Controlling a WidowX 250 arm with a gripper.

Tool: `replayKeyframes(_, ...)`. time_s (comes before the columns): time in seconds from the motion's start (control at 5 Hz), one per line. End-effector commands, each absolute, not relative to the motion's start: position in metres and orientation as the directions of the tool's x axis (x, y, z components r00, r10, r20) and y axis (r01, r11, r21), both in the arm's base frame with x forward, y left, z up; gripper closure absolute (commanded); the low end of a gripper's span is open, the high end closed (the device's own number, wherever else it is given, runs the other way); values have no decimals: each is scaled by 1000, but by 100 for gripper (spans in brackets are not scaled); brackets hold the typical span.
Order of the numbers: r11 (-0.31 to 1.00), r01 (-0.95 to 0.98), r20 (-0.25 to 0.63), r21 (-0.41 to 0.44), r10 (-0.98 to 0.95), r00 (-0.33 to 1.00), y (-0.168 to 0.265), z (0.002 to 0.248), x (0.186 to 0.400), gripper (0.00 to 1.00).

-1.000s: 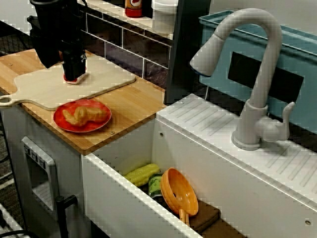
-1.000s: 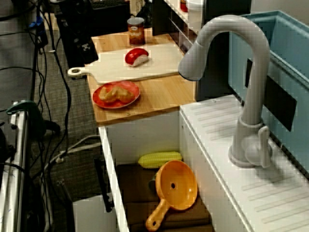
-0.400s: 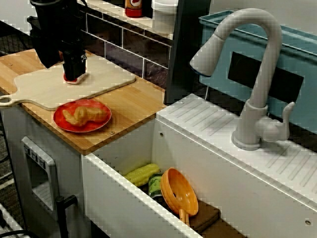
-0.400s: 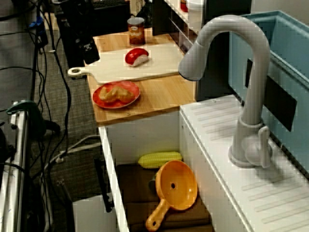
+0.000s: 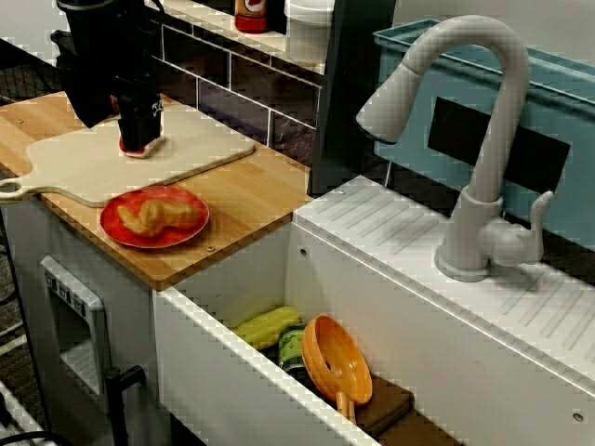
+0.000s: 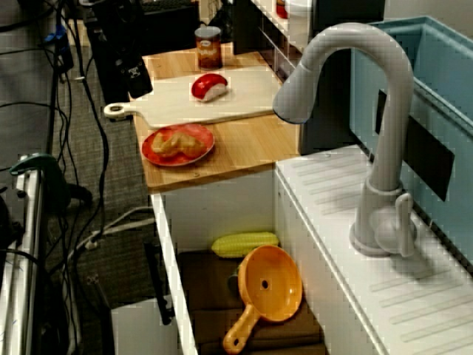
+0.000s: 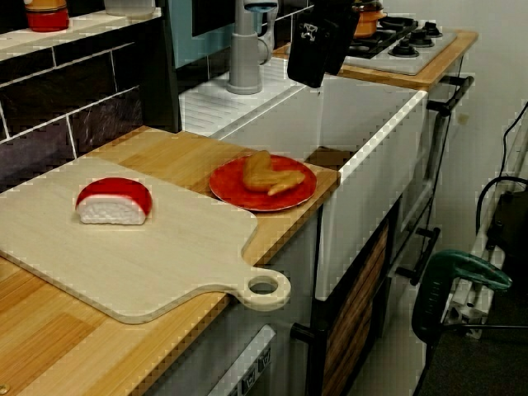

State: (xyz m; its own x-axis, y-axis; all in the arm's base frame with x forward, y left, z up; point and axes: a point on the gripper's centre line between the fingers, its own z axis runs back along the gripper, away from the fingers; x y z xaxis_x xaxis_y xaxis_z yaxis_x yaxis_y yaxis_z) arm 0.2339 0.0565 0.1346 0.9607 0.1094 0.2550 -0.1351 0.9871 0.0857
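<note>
A red-and-white sushi piece (image 7: 114, 200) lay on the wooden cutting board (image 7: 148, 256), with a red plate (image 7: 223, 188) of fried food just right of the board. Farther right and higher than the board hung the black gripper (image 7: 307, 73); whether its jaws were apart could not be told.

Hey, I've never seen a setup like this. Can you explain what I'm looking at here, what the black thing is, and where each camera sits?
This is a toy kitchen with one black robot arm that ends in a gripper. One view looks from the sink's front, one runs along the counter from above the sink, and one looks low across the cutting board. A red-and-white sushi piece lies on the board. Beside the board is a red plate of fried food. The gripper hangs in the air, clear of the sushi piece, and appears to hold nothing.
</note>
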Motion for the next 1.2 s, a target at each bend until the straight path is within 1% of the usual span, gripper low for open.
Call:
replayKeyframes(0.0,983,-147,285,109,111,952,62,114,243,0)
replayKeyframes(0.2,981,-165,282,106,129,951,68,95,256,0)
replayKeyframes(0.4,971,-203,320,128,154,935,75,84,265,0)
replayKeyframes(0.6,983,-152,310,103,114,944,81,81,265,0)
replayKeyframes(0.8,993,-77,306,85,48,951,84,88,259,0)
replayKeyframes(1.0,996,26,300,81,-49,953,84,87,263,0)
